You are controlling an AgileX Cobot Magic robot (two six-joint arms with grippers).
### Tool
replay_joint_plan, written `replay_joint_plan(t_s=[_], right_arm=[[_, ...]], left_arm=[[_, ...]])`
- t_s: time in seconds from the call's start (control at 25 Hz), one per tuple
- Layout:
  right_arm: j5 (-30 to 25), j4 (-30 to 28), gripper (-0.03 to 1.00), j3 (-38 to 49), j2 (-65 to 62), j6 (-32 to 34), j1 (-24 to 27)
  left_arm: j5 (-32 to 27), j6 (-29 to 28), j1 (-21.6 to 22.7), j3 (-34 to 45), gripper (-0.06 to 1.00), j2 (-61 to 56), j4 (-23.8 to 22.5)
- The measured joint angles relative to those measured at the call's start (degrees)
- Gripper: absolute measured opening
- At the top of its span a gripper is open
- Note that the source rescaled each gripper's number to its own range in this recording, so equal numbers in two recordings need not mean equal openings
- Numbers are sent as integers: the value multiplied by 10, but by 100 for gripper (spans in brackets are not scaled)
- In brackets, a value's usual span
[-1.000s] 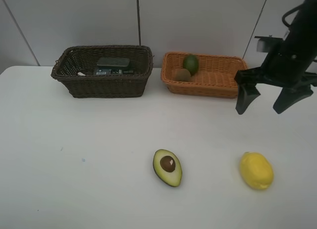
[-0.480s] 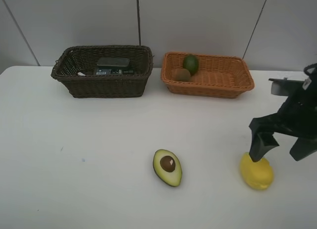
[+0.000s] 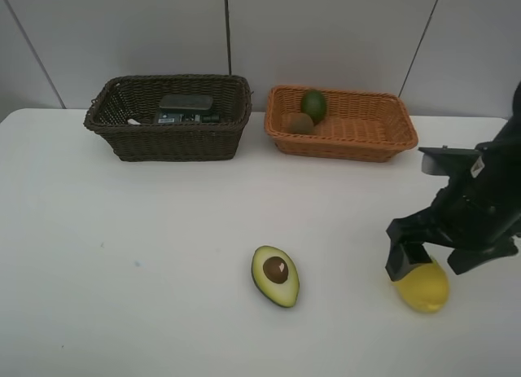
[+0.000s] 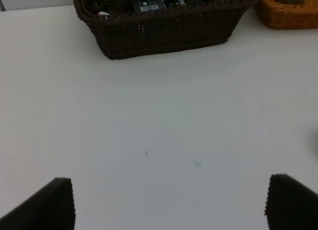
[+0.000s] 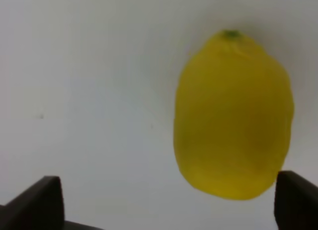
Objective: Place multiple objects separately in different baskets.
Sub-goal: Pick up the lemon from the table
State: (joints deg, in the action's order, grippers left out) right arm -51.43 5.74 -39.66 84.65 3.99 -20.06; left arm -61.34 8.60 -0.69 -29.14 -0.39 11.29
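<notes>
A yellow lemon [image 3: 423,287] [image 5: 233,115] lies on the white table at the front right. My right gripper [image 3: 440,259] [image 5: 169,202] hangs open just over it, the fingers straddling the fruit, nothing held. A halved avocado [image 3: 275,275] lies cut side up near the table's middle front. The light orange basket [image 3: 334,145] holds a green lime [image 3: 313,105] and a brown kiwi [image 3: 299,123]. The dark brown basket [image 3: 175,141] [image 4: 164,36] holds dark items [image 3: 186,108] and a white marker [image 3: 134,121]. My left gripper [image 4: 171,205] is open over bare table, facing the dark basket.
Both baskets stand side by side along the table's back edge against a grey panelled wall. The orange basket's corner [image 4: 285,14] shows in the left wrist view. Bare white tabletop [image 3: 122,255] spreads across the left and middle.
My right arm has come down and forward from beside the orange basket to just above the lemon, its jaws still wide. Fruits and baskets have not moved.
</notes>
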Motion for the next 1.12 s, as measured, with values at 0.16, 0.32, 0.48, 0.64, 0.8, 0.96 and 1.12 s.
replay_joint_plan(t_s=[0.16, 0.32, 0.48, 0.64, 0.8, 0.96, 1.12], right_arm=[[20, -18, 100, 2, 38, 0, -6], [36, -47, 100, 4, 59, 5, -6], [53, -52, 100, 4, 66, 10, -7], [55, -52, 100, 4, 88, 11, -7], [64, -52, 100, 3, 124, 11, -7], [73, -53, 100, 3, 150, 11, -7], [80, -53, 100, 3, 162, 11, -7]], left_arm=[[0, 0, 0, 0, 100, 0, 0], [0, 0, 0, 0, 100, 0, 0], [0, 0, 0, 0, 100, 0, 0], [0, 0, 0, 0, 100, 0, 0], [0, 0, 0, 0, 100, 0, 0], [0, 0, 0, 0, 100, 0, 0], [0, 0, 0, 0, 100, 0, 0]])
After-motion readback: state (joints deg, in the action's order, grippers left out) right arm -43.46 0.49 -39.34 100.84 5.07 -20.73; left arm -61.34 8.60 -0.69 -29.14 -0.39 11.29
